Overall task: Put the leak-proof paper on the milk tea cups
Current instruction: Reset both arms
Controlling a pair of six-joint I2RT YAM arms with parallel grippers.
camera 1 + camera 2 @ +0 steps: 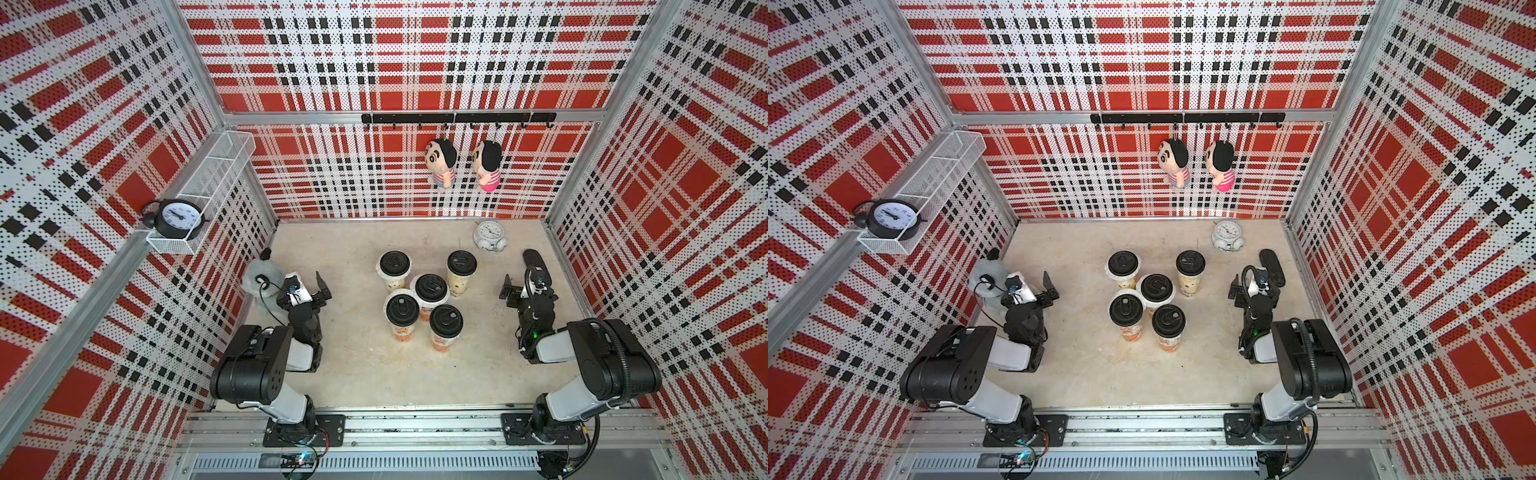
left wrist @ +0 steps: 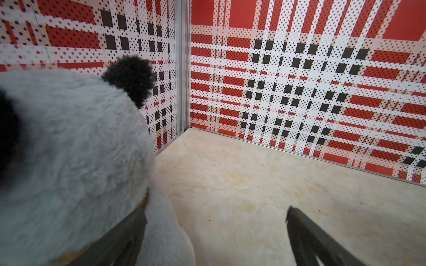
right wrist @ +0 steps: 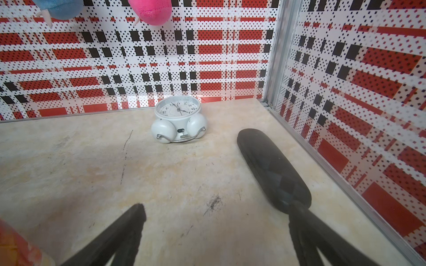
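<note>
Five milk tea cups [image 1: 419,297] [image 1: 1148,295] stand clustered mid-table in both top views, each capped by a black round lid [image 1: 402,309]. Whitish leak-proof paper [image 1: 414,287] [image 1: 1139,285] shows as a wavy rim under the lids of three of the cups. My left gripper [image 1: 306,283] [image 1: 1034,285] [image 2: 216,210] stands open left of the cluster, empty, one finger against a plush panda. My right gripper [image 1: 523,286] [image 1: 1250,286] [image 3: 216,207] is open and empty to the cups' right. A cup's orange side [image 3: 13,244] shows at the right wrist view's edge.
The plush panda [image 1: 259,278] [image 2: 69,149] sits by the left wall. A black oblong case [image 1: 536,262] [image 3: 272,168] lies near the right wall, a white alarm clock [image 1: 489,235] [image 3: 178,119] at the back. Two dolls [image 1: 440,162] hang on the back wall; a black clock [image 1: 178,218] sits in a wire basket.
</note>
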